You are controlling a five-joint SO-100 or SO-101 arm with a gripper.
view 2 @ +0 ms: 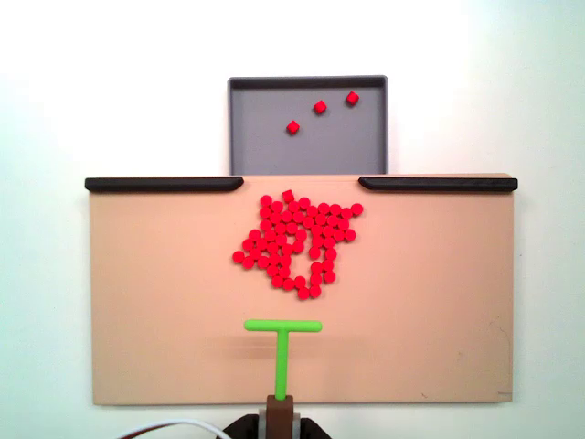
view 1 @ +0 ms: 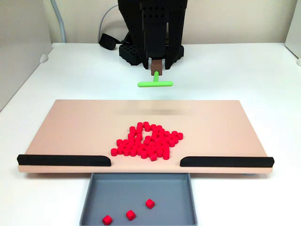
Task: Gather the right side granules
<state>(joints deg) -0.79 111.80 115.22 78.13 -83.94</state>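
The granules [view 1: 148, 141] are small red pellets lying in one loose cluster at the middle of the tan board [view 1: 70, 127], near the gap between its two black rails. From above, the granules [view 2: 297, 242] spread over the board [view 2: 155, 293] just below that gap. My gripper [view 1: 156, 71] is shut on the brown block at the stem's end of a green T-shaped tool [view 1: 155, 84], held above the board's far edge with its crossbar toward the cluster. From above, the gripper [view 2: 280, 404] and the tool [view 2: 281, 340] are apart from the pellets.
A grey tray [view 1: 164, 188] sits against the board's gap and holds three red pellets [view 1: 130, 214]; from above, the tray [view 2: 265, 137] is at the top. Black rails [view 1: 63, 160] [view 1: 225, 161] line the board's edge. The arm's black base [view 1: 150, 28] stands behind.
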